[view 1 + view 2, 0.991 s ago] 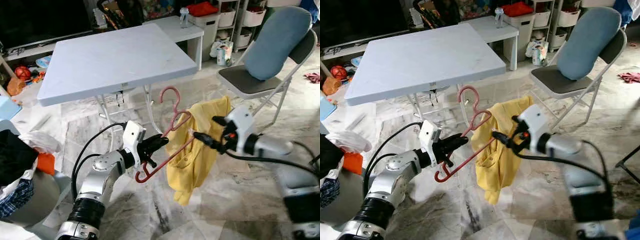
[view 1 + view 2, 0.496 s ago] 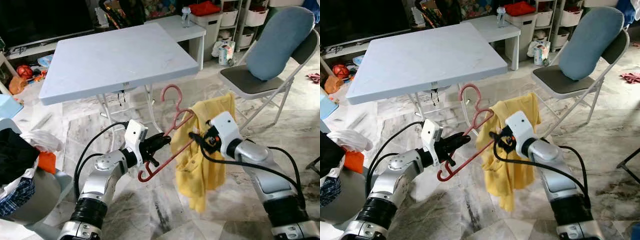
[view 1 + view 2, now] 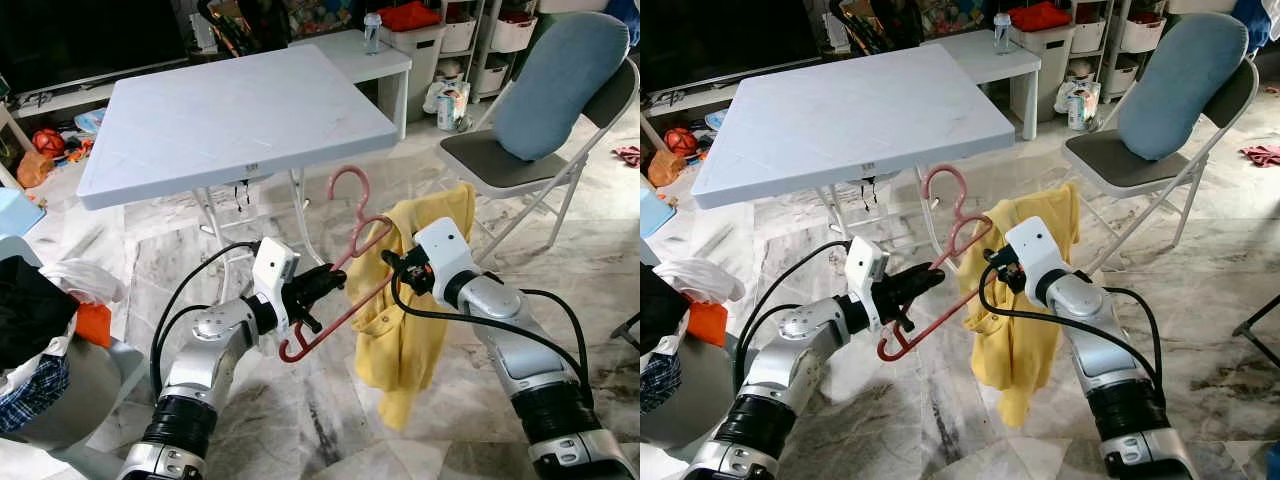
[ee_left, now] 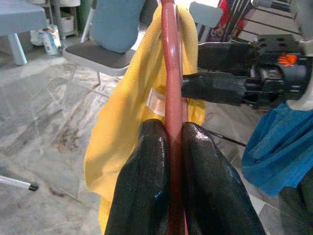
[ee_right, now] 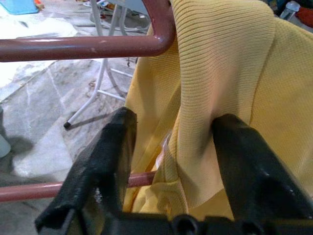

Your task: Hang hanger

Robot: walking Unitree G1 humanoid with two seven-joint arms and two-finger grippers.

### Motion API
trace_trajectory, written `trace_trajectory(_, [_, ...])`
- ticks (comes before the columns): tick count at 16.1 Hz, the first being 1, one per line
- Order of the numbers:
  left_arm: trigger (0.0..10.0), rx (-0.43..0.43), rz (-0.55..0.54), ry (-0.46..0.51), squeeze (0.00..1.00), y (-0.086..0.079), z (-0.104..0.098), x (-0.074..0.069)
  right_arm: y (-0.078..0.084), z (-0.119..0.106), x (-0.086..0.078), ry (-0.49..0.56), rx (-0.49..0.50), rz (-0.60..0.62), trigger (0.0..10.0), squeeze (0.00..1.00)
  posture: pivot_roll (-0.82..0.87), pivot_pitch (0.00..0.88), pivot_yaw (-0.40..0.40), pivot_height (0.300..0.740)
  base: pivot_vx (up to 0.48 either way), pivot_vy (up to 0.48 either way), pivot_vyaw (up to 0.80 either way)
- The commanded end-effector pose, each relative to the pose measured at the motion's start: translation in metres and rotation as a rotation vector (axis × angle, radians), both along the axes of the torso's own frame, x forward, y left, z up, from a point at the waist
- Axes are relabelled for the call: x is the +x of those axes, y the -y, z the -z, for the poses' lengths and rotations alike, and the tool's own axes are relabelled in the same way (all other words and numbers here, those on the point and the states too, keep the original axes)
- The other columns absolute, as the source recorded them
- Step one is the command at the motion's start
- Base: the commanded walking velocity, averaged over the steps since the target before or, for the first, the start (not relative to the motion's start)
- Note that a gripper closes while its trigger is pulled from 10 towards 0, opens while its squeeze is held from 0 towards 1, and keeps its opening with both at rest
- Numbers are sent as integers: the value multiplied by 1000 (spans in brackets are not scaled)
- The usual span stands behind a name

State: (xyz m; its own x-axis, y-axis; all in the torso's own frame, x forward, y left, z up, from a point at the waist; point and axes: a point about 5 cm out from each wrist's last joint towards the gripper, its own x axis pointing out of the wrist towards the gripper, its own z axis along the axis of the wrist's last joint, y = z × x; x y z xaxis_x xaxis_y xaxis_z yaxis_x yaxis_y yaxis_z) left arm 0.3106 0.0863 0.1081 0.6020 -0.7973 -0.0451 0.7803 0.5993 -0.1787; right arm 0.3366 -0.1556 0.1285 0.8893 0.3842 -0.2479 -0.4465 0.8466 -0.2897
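A white folding table (image 3: pixel 230 110) stands ahead on the marble floor (image 3: pixel 300 420), with a folding chair (image 3: pixel 520 150) carrying a blue cushion (image 3: pixel 555 80) off to the robot's right. A laundry basket (image 3: pixel 40 350) full of clothes sits at its left.

In front of the robot, a yellow shirt (image 3: pixel 410 300) hangs from one end of a red hanger (image 3: pixel 340 285), which is held in the air, tilted, hook uppermost, below the table's near edge.

The left gripper (image 3: pixel 325 285) holds the hanger partway along its sloping upper bar; in the left wrist view its two fingers (image 4: pixel 146 186) are pressed together on the red bar. The right gripper (image 3: pixel 392 265) is at the shirt's collar end. In the right wrist view its fingers (image 5: pixel 107 147) stand apart, with a fold of yellow cloth and the hanger's bar between them, not yet pinched.

Over the last second the right arm has swung in from the robot's right and drawn close against the shirt, and the shirt now hangs straighter and longer. The hanger itself has barely shifted. That suggests the robot is still seating the shirt on the hanger; hanging it up looks some way off, and no rail can be made out.
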Motion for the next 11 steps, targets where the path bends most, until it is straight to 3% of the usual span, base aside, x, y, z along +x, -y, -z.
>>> trace_trajectory(1, [0,-32,9,62,0,0,-15,1,-2,-3,3,23,1,7,0,0,-130,0,50,740,0,0,0])
trace_trajectory(3, [0,-25,20,60,0,1,-13,-1,10,-12,10,108,-18,72,0,0,-126,0,48,740,0,0,0])
trace_trajectory(11, [0,-10,20,51,0,-1,-8,-2,23,-25,21,180,-3,143,0,0,-131,0,47,740,0,0,0])
